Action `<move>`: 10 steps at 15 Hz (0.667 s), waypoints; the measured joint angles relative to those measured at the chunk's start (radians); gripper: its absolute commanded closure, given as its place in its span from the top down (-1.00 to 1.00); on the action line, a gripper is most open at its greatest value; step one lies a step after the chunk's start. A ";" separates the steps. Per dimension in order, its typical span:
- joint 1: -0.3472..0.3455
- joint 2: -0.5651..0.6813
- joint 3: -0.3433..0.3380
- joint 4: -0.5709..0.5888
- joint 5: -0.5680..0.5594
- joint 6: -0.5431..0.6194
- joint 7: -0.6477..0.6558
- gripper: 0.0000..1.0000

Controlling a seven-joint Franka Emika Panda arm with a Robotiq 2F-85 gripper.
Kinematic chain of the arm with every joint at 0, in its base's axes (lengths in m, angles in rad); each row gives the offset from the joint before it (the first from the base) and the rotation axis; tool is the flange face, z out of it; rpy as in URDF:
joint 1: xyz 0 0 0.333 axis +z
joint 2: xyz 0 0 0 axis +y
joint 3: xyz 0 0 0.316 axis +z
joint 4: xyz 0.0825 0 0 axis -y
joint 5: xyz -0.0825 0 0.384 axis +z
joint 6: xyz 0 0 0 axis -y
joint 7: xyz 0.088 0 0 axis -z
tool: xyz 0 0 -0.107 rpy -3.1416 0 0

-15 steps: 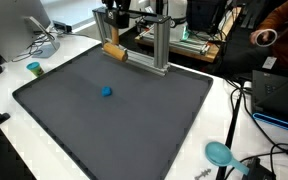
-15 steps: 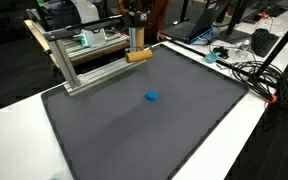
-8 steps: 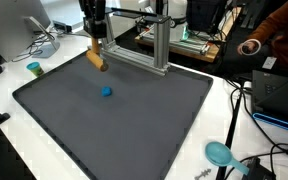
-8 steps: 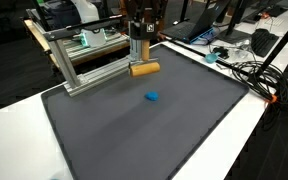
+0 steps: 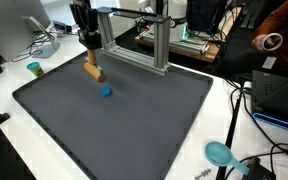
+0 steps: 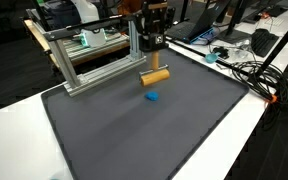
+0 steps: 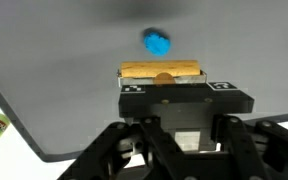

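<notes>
Dark grey matting (image 5: 134, 125) covers most of a white desk (image 5: 2, 92) in a busy workshop, with a metal frame (image 5: 136, 60) standing along the mat's far edge and monitors and cables behind it.

The hand (image 5: 91, 62) hangs over the mat, just in front of the frame. It is closed on the handle of a wooden roller. The roller's long axis runs crosswise to the handle, and it looks level in the wrist view (image 7: 161, 72), just beyond the fingers.

The nearest other thing is a small blue piece (image 5: 106, 91). It lies on the open mat near the roller but not touching it, on the side away from the frame. From the wrist it sits straight ahead of the roller's middle (image 7: 158, 43), with bare mat between them.

An exterior view (image 6: 155, 76) shows the roller side-on, as a short tan bar above the blue piece (image 6: 152, 97). There the roller seems to float clear of the mat, though I cannot be sure of the gap. The wrist view also shows how squarely the roller sits ahead of the grip.

A teal cup (image 5: 34, 69) stands on the desk, well apart from all this.
</notes>
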 measured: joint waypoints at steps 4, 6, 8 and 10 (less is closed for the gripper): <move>0.000 0.032 0.000 -0.016 0.005 0.007 -0.048 -0.55; 0.000 0.049 -0.001 -0.024 0.009 0.017 -0.071 -0.55; 0.000 0.064 0.000 -0.027 0.011 0.022 -0.105 -0.55; 0.002 0.077 0.000 -0.033 0.008 0.034 -0.138 -0.55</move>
